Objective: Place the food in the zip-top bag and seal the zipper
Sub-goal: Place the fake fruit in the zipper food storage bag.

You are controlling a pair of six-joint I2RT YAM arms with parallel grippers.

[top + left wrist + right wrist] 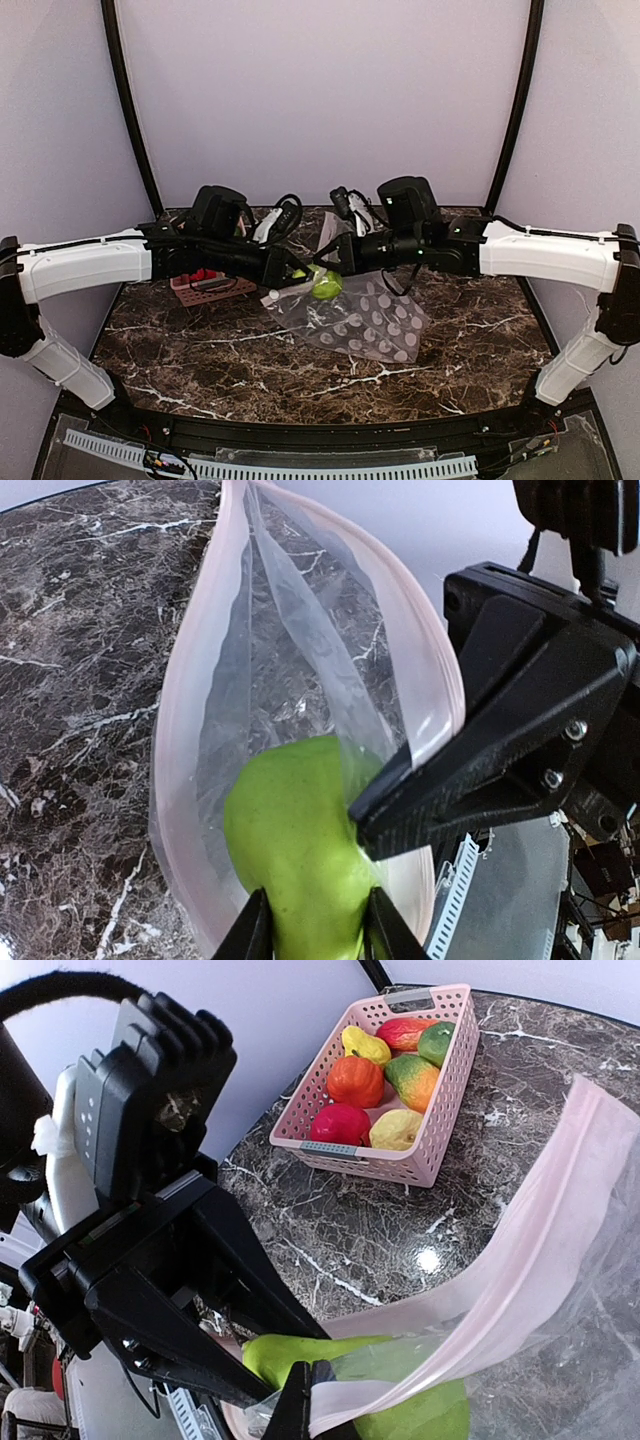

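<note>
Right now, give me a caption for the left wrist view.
Left claw holds a green fruit at the open mouth of the bag; right claw pinches the zipper.

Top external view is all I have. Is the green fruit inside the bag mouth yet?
Observer: Partly. The left wrist view shows the green fruit gripped by the left gripper, sitting between the zipper lips.
Operator: What holds the mouth open?
Observer: The right gripper pinches one zipper lip.
Operator: Any food left outside?
Observer: Yes, the right wrist view shows several pieces in the pink basket.
</note>
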